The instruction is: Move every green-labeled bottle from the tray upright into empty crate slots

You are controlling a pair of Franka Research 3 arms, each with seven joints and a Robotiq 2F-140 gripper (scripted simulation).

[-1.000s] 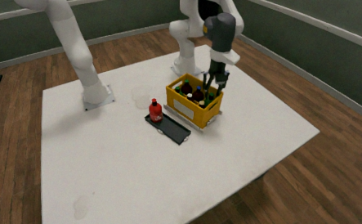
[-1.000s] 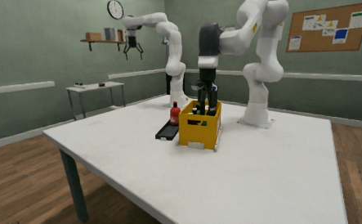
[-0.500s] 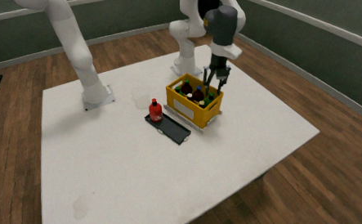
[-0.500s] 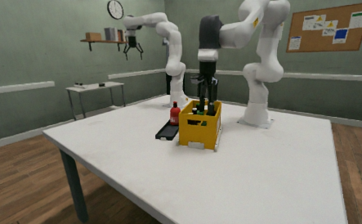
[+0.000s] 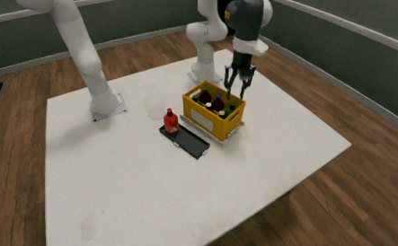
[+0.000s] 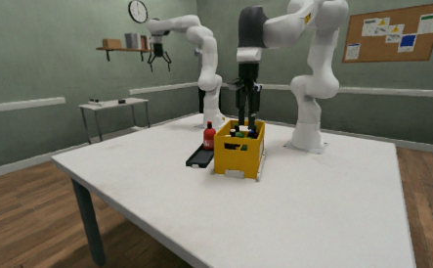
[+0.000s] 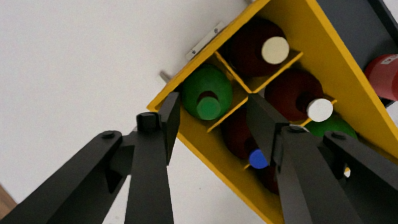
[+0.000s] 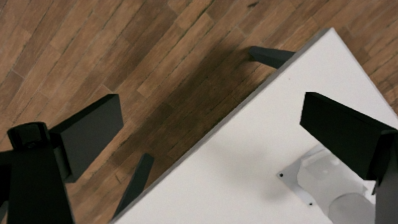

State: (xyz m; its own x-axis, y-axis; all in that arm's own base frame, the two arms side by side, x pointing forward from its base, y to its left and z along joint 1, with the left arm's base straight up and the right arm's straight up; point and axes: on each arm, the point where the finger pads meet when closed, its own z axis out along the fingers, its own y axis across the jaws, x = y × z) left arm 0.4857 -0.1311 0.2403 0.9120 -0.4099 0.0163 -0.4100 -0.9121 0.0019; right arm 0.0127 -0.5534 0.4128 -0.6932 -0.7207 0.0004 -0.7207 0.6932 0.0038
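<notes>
And here we are over the yellow crate, centre right of the top view! The left hand hangs above it, fingers parted part way, and it has hold of nothing. The green bottle sits in the corner slot, just left of centre in the left wrist view, its cap below the gap between those fingers. It looks upright, and I'd call this one placed.

So now it's all about a clean exit: straight up, please, no swing until the fingertips clear every cap and the crate rim. One finger is close to that corner wall, the other reaches over the neighbours by the blue-capped bottle; spread wide or drift sideways here and a bottle or the crate could get nudged.

Over on the black tray, near the middle of the top view, only the red bottle stands, and it belongs there. The right hand, upper left in the exterior view, is spread wide with nothing in it, well away from the tabletop action. Leave it parked!
</notes>
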